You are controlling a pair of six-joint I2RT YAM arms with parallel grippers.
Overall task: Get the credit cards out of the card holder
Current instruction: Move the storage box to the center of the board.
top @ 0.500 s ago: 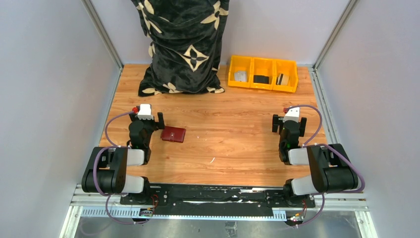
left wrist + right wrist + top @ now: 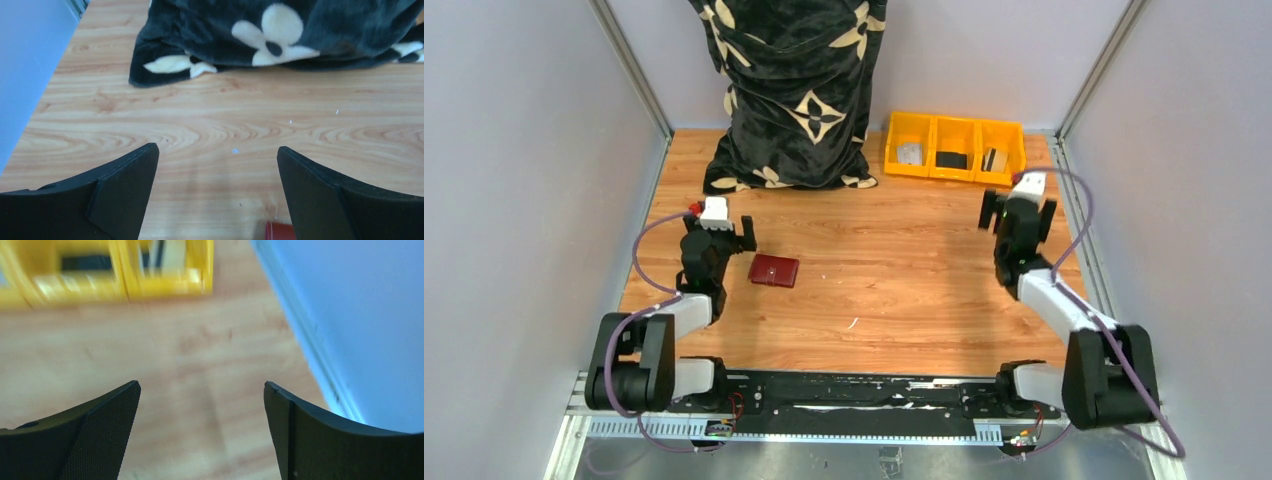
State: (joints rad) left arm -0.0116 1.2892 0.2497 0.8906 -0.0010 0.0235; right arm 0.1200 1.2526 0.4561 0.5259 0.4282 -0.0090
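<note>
**Right arm out toward the bin; holder not held**

Since the earlier frame the right gripper (image 2: 1019, 212) has swung forward toward the yellow bin (image 2: 954, 176); its jaws are wide and empty. The left gripper (image 2: 717, 238) has edged forward and is also wide. The card holder (image 2: 774, 270) lies closed on the table (image 2: 894, 290), unmoved, just beside the left gripper. The left wrist view catches only its red corner. A flowered cloth (image 2: 794, 90) stands behind.

Top camera looked down from above and behind the arm bases (image 2: 692, 376), whole counter (image 2: 904, 300) in frame. Left wrist camera sat low, facing the flowered blanket (image 2: 325, 30). Right wrist camera, blurred, faced the yellow bin (image 2: 165, 287). Top view held both.
</note>
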